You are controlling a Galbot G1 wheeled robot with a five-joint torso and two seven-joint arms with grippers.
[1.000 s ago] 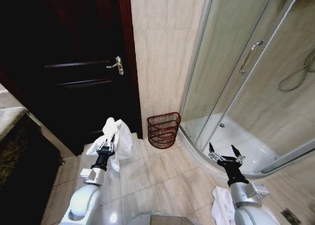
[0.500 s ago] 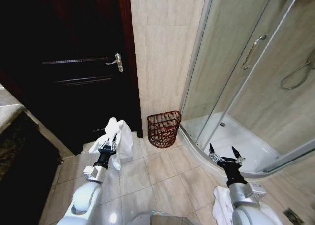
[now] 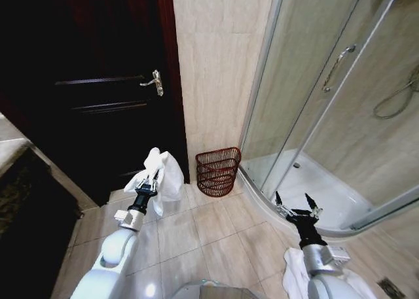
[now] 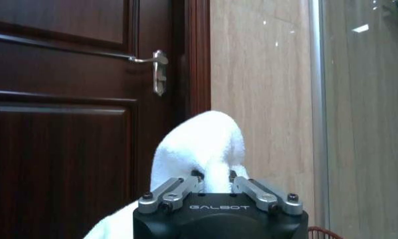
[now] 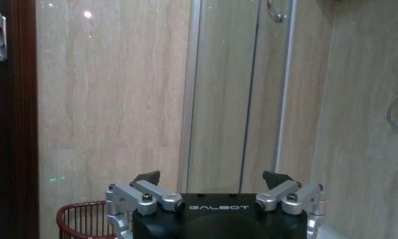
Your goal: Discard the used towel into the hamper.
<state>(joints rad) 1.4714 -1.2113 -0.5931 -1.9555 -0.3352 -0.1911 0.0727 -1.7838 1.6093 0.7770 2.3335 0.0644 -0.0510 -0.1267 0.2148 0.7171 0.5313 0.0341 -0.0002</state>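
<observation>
In the head view, the towel (image 3: 162, 175) is held pinched in the left gripper (image 3: 149, 179), now carried nearer the hamper (image 3: 218, 171) at frame centre than a second ago; delivery is judged under way. The right gripper (image 3: 293, 206) is held spread wide and empty, lower right.

In the left wrist view, the fingers (image 4: 179, 189) are clamped on white cloth before the door (image 4: 66, 124).

In the right wrist view, the hamper's rim (image 5: 85, 219) is seen lower left.

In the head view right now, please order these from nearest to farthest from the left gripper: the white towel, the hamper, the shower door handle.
1. The white towel: pinched in the left gripper, hanging around it.
2. The hamper: on the floor at the wall corner, to the gripper's right.
3. The shower door handle: high on the glass door, far right.
</observation>
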